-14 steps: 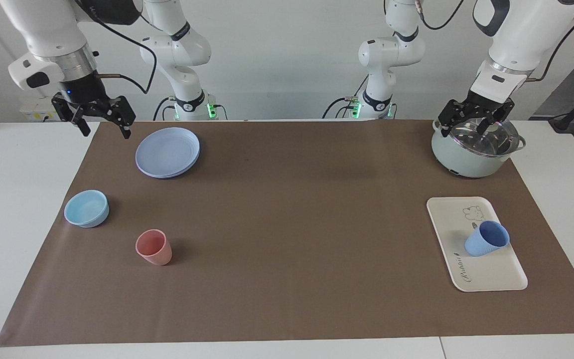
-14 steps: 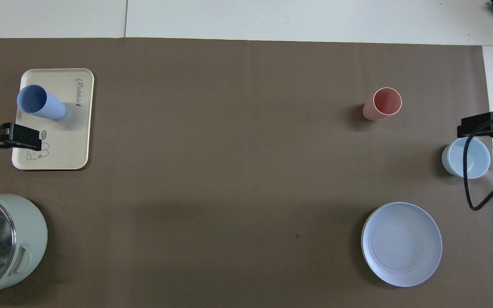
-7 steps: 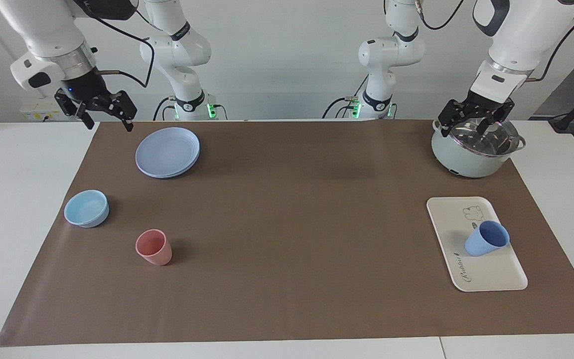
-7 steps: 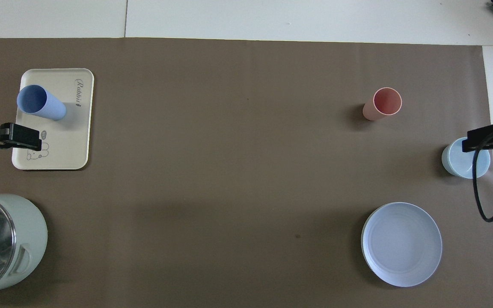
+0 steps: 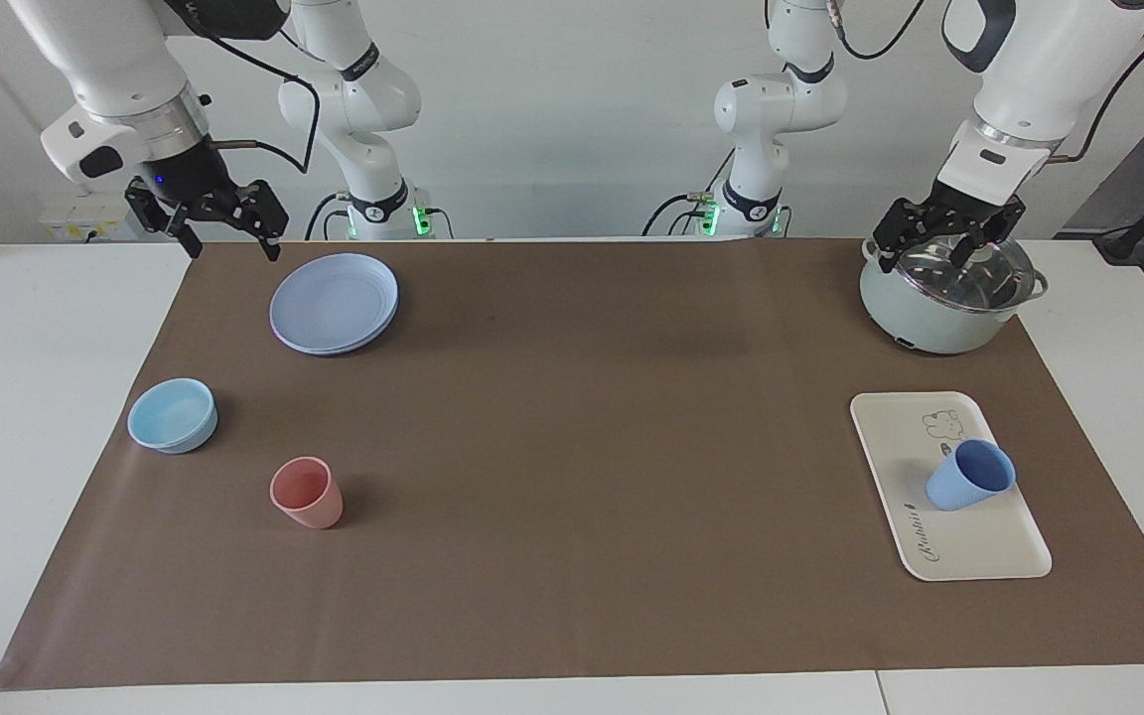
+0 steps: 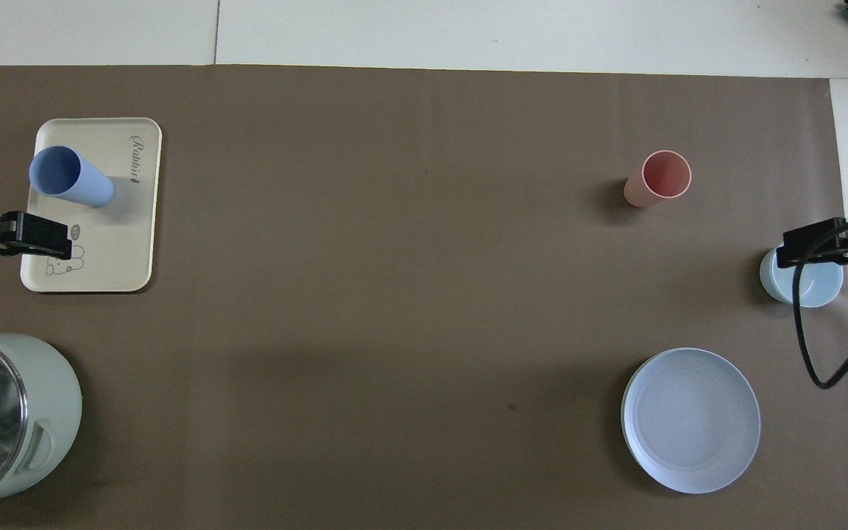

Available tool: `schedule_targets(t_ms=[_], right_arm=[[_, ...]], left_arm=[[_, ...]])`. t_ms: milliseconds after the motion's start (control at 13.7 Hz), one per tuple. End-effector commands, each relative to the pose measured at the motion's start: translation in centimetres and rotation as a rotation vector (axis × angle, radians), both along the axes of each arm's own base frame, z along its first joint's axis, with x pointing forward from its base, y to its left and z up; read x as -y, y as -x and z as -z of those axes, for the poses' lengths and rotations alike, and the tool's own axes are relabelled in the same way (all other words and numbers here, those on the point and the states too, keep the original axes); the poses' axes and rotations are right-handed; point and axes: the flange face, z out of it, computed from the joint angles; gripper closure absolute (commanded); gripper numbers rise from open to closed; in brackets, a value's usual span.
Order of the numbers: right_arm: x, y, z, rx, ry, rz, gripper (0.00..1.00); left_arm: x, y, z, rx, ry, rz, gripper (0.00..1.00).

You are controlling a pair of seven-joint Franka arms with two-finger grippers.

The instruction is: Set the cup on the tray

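Bystander items sitting on the brown mat (image 5: 572, 447)

Pale green pot (image 5: 944, 298) w/ glass lid (image 5: 969, 270) is sitting close to the robots at the left arm's end. Round blue plate (image 5: 335, 302) is lying toward the right arm's end; light-blue bowl (image 5: 173, 415) is resting farther from the robots than it, near the mat edge; pink tumbler (image 5: 307, 493) is standing upright, farther out again, apart from the bowl.

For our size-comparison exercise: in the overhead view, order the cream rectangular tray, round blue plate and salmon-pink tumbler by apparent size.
1. Cream rectangular tray
2. Round blue plate, close to the tray, so uncertain
3. Salmon-pink tumbler, clearly smallest
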Motion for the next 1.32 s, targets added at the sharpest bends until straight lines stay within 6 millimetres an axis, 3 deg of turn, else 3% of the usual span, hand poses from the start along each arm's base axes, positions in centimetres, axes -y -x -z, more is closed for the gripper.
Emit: schedule_targets(t_ms=[0, 512, 877, 1096, 1242], right_arm=[[0.5, 0.1, -0.8, -0.021, -0.007, 0.014, 0.0], [-0.1, 0.2, -1.3, 0.008, -0.009, 0.016, 0.0], [1.3, 0.2, -1.1, 0.012, -0.019, -0.073, 0.0], [4.3, 0.4, -1.0, 0.012, -0.026, -0.039, 0.0], [4.3, 0.4, -0.9, 0.009, -0.026, -0.036, 0.0]], left_arm=[[-0.3, 0.8, -0.1, 0.006, -0.014, 0.0, 0.0], [-0.3, 0.8, -0.1, 0.006, -0.014, 0.002, 0.0], [-0.3, 0.8, -0.1, 0.008, -0.014, 0.002, 0.0], [-0.3, 0.8, -0.1, 0.006, -0.014, 0.002, 0.0], [-0.3, 0.8, -0.1, 0.006, -0.014, 0.0, 0.0]])
